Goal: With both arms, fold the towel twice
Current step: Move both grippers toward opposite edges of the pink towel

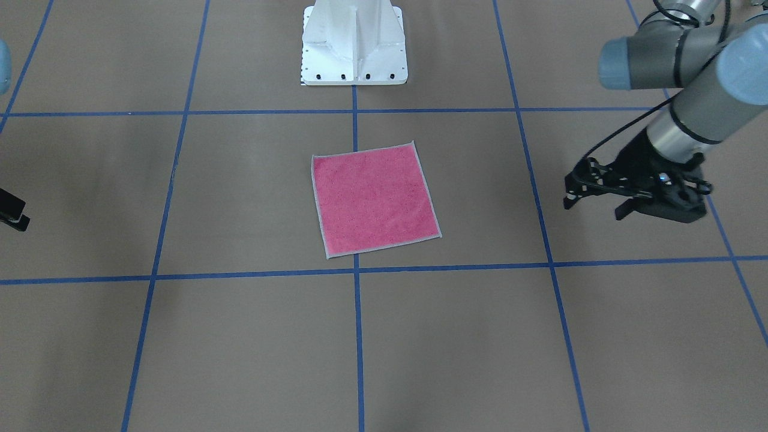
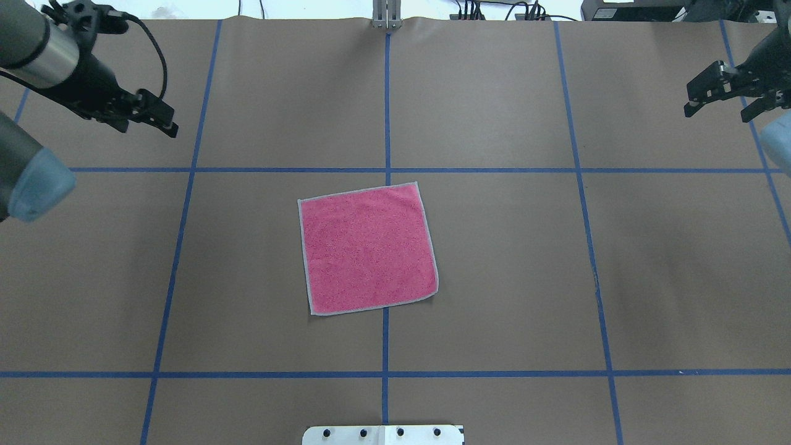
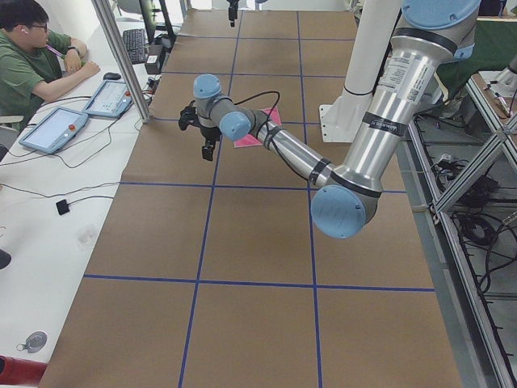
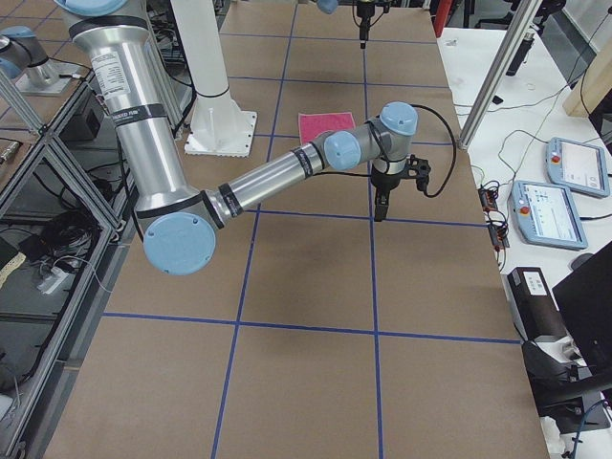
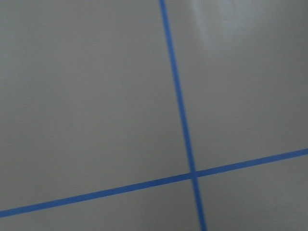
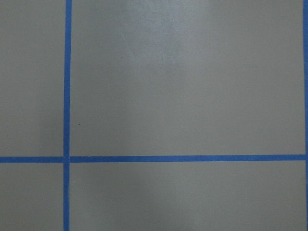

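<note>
Towel (image 2: pixel 368 249) flat, well inboard of left claw (image 1: pixel 594 209) and right claw (image 2: pixel 715 114), both wide; pinch matching corners together.

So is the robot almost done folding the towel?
Not started yet. Done: nothing; the towel lies flat, pink side up, no fold. In hand: nothing; the left end effector and right end effector hang open, far off to its sides. Left: both folds.
</note>
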Available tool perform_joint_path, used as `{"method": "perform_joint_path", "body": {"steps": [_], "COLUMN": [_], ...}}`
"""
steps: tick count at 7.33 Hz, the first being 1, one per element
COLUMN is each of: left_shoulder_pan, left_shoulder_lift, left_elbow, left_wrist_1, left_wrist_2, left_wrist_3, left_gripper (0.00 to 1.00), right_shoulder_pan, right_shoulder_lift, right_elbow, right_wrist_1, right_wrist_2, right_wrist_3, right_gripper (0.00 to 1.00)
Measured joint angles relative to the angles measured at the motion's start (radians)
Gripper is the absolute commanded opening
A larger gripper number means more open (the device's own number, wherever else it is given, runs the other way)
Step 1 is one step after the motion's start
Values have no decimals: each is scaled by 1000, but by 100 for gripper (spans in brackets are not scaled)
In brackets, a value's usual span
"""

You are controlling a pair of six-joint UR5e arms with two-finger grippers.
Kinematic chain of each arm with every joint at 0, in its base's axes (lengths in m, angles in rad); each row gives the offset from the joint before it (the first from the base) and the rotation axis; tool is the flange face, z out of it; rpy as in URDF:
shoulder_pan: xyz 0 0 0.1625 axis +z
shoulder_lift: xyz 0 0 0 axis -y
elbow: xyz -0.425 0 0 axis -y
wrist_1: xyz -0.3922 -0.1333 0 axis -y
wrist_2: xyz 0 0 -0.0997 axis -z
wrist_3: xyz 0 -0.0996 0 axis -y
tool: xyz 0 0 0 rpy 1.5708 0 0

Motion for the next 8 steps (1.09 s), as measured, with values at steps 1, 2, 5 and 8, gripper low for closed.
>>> {"method": "perform_joint_path", "body": {"steps": [1, 2, 5, 8], "left_shoulder_pan": [80, 149, 311, 397], "left_shoulder_lift": [-4, -7, -7, 12], "left_elbow": [-5, -7, -8, -5], "left_wrist_1": [-89, -176, -342, -517], "left_wrist_2": [5, 14, 120, 204], "left_wrist_3": [-206, -412, -763, -949], "left_gripper": [100, 100, 100, 100], "right_shoulder_pan": [-22, -56, -105, -162], "right_shoulder_lift": [-5, -16, -28, -49], "right_elbow": [5, 8, 9, -33], "right_wrist_1": [60, 126, 200, 546], "right_wrist_2": [21, 33, 137, 219], "right_wrist_3": [55, 92, 146, 428], "right_gripper": [100, 100, 100, 100]}}
